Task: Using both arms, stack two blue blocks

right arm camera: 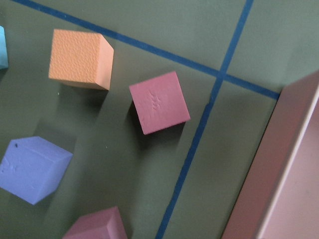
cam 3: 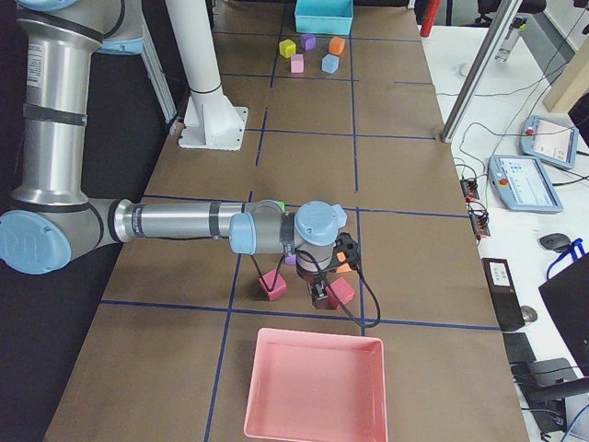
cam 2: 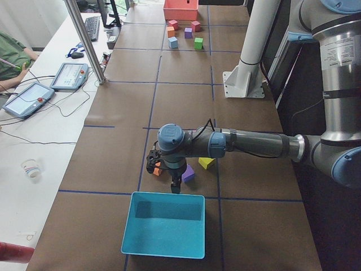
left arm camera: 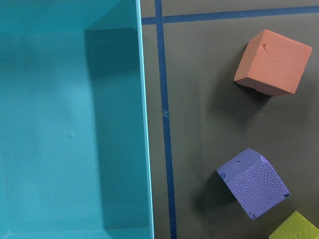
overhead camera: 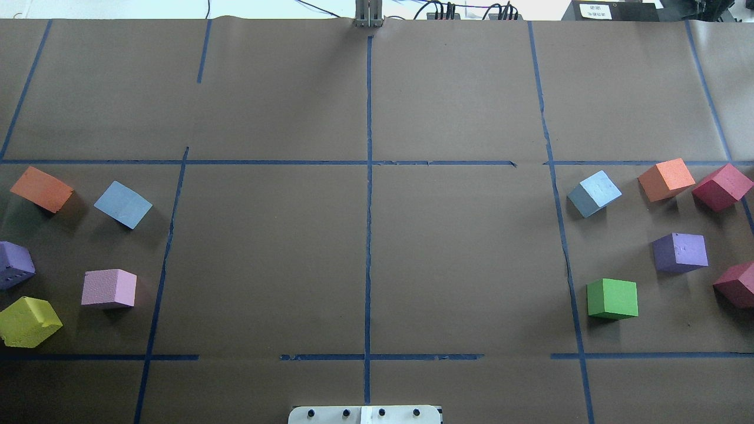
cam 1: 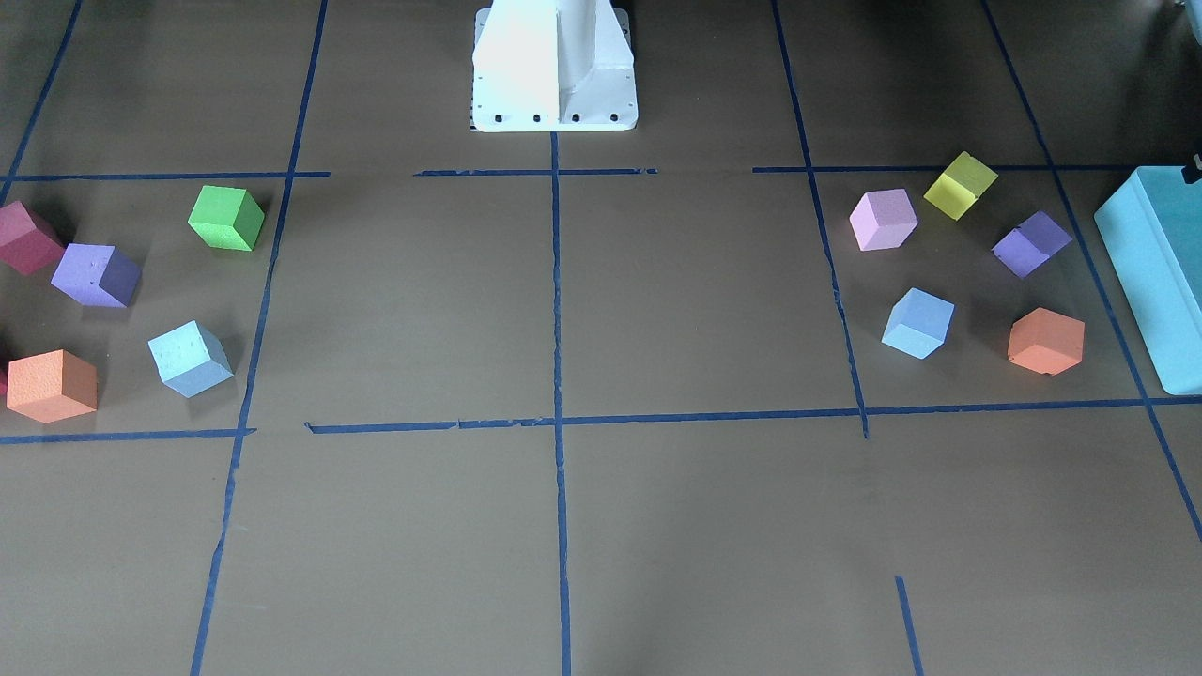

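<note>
One pale blue block (overhead camera: 122, 204) lies on the robot's left side, also in the front view (cam 1: 918, 322). The other blue block (overhead camera: 594, 193) lies on the robot's right side, also in the front view (cam 1: 191, 358); a sliver of it shows at the right wrist view's left edge (right arm camera: 2, 47). The left gripper (cam 2: 175, 185) hangs high by the teal box's edge. The right gripper (cam 3: 319, 296) hangs high above two crimson cubes near the pink tray. Both show only in side views, so I cannot tell whether they are open or shut. Neither wrist view shows fingers.
The teal box (cam 1: 1150, 272) stands at the robot's far left and the pink tray (cam 3: 313, 387) at its far right. Orange (left arm camera: 271, 62), purple (left arm camera: 253, 183), yellow (overhead camera: 26, 321), pink (overhead camera: 109, 288), green (overhead camera: 612, 298) and crimson (right arm camera: 159, 102) cubes lie around the blue blocks. The white pedestal (cam 1: 554, 66) stands at the robot's base.
</note>
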`<state>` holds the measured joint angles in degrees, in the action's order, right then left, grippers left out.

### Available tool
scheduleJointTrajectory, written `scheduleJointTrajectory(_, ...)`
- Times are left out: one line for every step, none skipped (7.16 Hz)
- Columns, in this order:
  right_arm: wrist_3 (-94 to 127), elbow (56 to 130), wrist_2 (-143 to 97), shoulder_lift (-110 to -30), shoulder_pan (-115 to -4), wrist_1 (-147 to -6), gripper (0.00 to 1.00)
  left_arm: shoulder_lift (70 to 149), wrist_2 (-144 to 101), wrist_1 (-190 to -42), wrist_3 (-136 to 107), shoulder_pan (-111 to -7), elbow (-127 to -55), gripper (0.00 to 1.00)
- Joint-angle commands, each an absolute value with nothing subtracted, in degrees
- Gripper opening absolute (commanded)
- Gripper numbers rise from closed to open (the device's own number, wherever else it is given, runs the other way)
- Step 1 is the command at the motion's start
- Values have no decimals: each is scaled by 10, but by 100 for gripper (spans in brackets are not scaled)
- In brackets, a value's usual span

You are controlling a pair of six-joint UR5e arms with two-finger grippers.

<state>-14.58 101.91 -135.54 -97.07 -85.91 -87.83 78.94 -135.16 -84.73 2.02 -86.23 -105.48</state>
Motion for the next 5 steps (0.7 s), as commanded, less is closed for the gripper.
scheduleJointTrajectory(-100, 1022, -1341, -894, -772, -842, 100, 789, -1352, -847, 20, -862, -1056, 100)
scheduleJointTrajectory(-87, 1019, -1312, -844, -734, -848, 100, 789, -1352, -847, 20, -862, -1056, 100)
scheduleJointTrajectory(42, 1020, -1310, -825, -694, -842, 100, 789, -1352, -847, 20, -862, -1056, 100)
scheduleJointTrajectory(132, 1011, -1308, -790, -656, -843, 100, 789, -1352, -847, 20, -862, -1056, 100)
scheduleJointTrajectory(172, 1008, -1302, -773, -623, -843, 100, 789, -1352, -848, 20, -862, -1056, 100)
